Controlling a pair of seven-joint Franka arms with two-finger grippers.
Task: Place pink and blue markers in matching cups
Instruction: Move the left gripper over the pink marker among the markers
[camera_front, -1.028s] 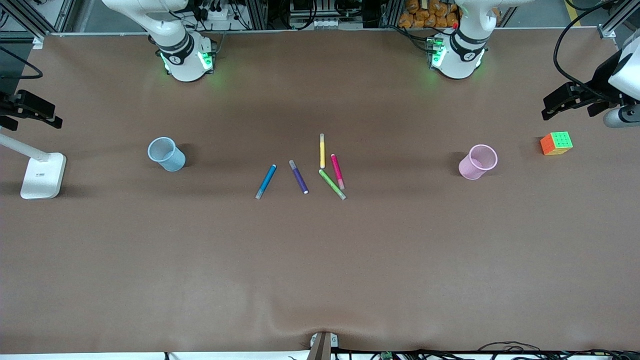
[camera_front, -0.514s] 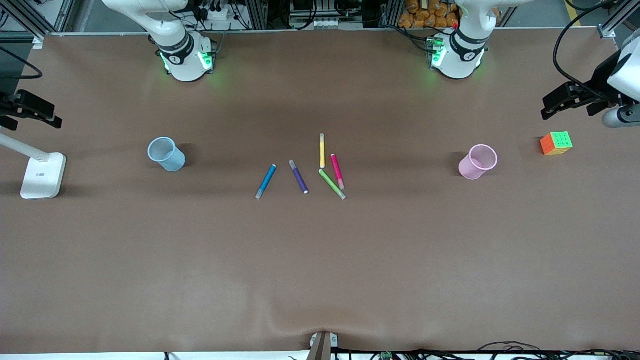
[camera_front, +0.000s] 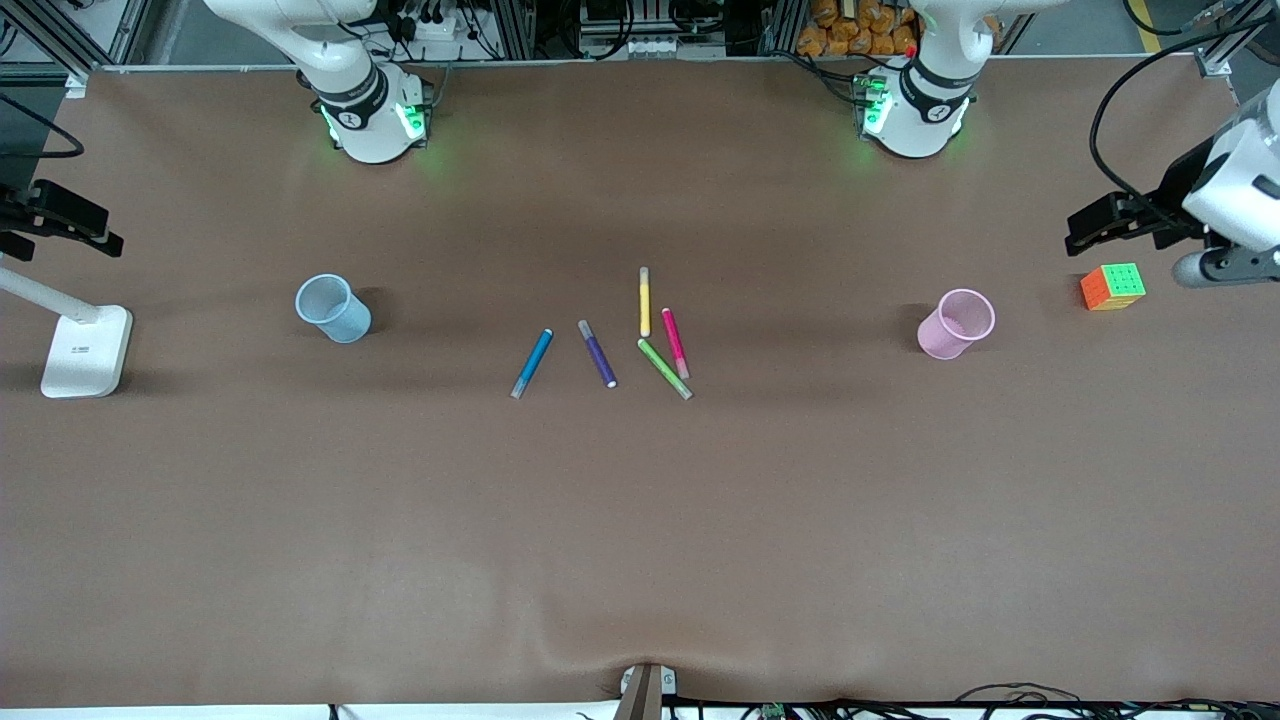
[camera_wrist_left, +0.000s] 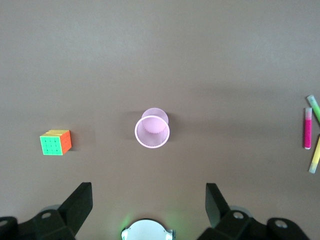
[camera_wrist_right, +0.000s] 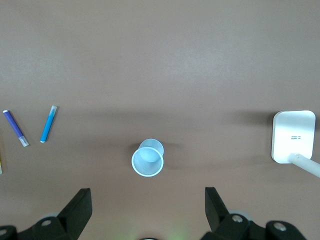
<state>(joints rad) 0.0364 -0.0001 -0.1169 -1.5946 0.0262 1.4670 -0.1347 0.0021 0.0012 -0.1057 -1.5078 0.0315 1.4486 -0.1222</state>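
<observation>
Front view
Left gripper (camera_front: 1090, 222): it hangs high over the left arm's end of the table, above the pink cup's area; its fingers are spread and hold nothing.
Right gripper (camera_front: 70, 222): it hangs over the right arm's end of the table, above the blue cup's area; how its fingers stand I cannot tell from here.
Pink cup (camera_front: 956, 323): upright on the table, far below the left gripper, roughly under it.
Blue cup (camera_front: 333, 308): upright, far below the right gripper, also roughly under it.
Pink marker (camera_front: 675, 343): it lies flat in the group of pens midway between both grippers, with the green pen (camera_front: 664, 369) close beside its near end and the yellow pen (camera_front: 644, 301) just beside it.
Blue marker (camera_front: 532, 363): flat, apart from the group, beside the purple pen (camera_front: 597, 354).

Left wrist view
Left gripper (camera_wrist_left: 149, 205): two dark fingers wide apart, empty.
Pink cup (camera_wrist_left: 152, 129): directly under the gap of the fingers, mouth up.
Colour cube (camera_wrist_left: 55, 142): beside the cup.
Pink marker (camera_wrist_left: 307, 128): far off at the edge, between the green and yellow pens.

Right wrist view
Right gripper (camera_wrist_right: 148, 206): fingers wide apart, nothing between them.
Blue cup (camera_wrist_right: 148, 158): under the gap, mouth up.
Blue marker (camera_wrist_right: 49, 123): well apart from the cup, near the purple pen (camera_wrist_right: 14, 127).
Lamp base (camera_wrist_right: 293, 136): at the cup's opposite flank.
</observation>
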